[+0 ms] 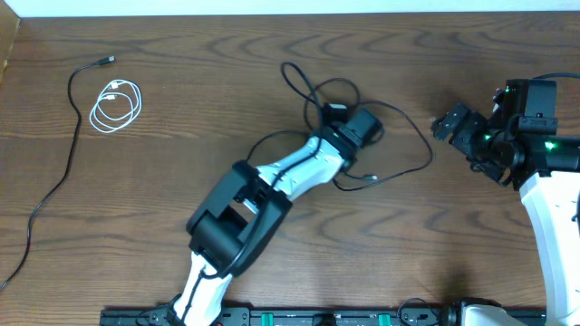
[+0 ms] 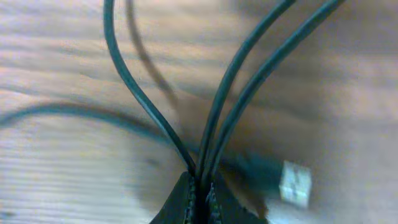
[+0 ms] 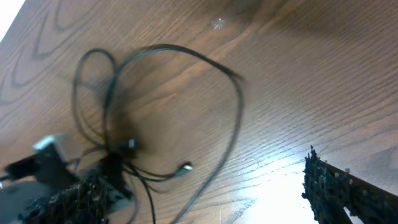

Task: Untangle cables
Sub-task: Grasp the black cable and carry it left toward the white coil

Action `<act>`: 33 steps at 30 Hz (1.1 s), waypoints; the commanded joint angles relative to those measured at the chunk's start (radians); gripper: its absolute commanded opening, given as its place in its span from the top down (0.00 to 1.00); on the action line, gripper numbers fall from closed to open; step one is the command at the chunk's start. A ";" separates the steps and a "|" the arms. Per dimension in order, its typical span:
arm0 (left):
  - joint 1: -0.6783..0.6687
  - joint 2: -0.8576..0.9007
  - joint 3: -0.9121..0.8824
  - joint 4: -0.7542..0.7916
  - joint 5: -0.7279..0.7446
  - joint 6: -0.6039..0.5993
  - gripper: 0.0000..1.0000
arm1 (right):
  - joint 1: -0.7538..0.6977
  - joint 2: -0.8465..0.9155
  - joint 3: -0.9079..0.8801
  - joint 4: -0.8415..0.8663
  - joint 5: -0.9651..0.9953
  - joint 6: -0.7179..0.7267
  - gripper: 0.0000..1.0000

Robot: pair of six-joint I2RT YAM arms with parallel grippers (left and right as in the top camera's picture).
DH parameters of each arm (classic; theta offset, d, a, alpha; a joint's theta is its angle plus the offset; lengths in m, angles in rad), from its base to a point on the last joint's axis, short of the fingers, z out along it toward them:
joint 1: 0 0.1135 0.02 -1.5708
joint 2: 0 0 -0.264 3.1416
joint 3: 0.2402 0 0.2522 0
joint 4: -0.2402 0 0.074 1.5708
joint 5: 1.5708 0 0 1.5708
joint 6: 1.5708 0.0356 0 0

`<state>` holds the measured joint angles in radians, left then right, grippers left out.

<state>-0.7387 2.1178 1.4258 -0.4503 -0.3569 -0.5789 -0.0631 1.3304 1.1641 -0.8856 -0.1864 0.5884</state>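
Tangled black cables (image 1: 430, 149) lie in loose overlapping loops at the table's centre. At ten o'clock lies a coiled white cable (image 1: 136, 104). A single black cable (image 1: 60, 184) curves past it toward eight o'clock.

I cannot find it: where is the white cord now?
In the overhead view, the white cord lies coiled in the upper left, just right of a separate long black cable.

The table (image 1: 181, 136) is dark brown with wavy wood grain. The tangled cables (image 2: 249, 46) are black; the coiled cord (image 1: 136, 109) is white. The left arm (image 1: 299, 167) is white with black joints, and green lights (image 1: 549, 145) glow on the black end of the right arm (image 1: 521, 109).
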 commanded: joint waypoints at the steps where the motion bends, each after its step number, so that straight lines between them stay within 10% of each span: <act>1: 0.082 -0.130 0.007 -0.013 -0.064 0.007 0.92 | -0.001 -0.014 0.006 -0.002 0.000 -0.022 0.01; 15: 0.389 -0.583 0.007 -0.042 -0.164 0.172 0.93 | -0.001 -0.014 0.006 -0.002 0.001 -0.022 0.01; 33: 0.936 -0.603 0.007 -0.122 -0.314 0.246 0.92 | -0.001 -0.014 0.006 -0.011 0.001 -0.022 0.01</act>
<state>0.1165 1.5299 1.4254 -0.5701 -0.6357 -0.3393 -0.0631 1.3304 1.1641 -0.8951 -0.1860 0.5827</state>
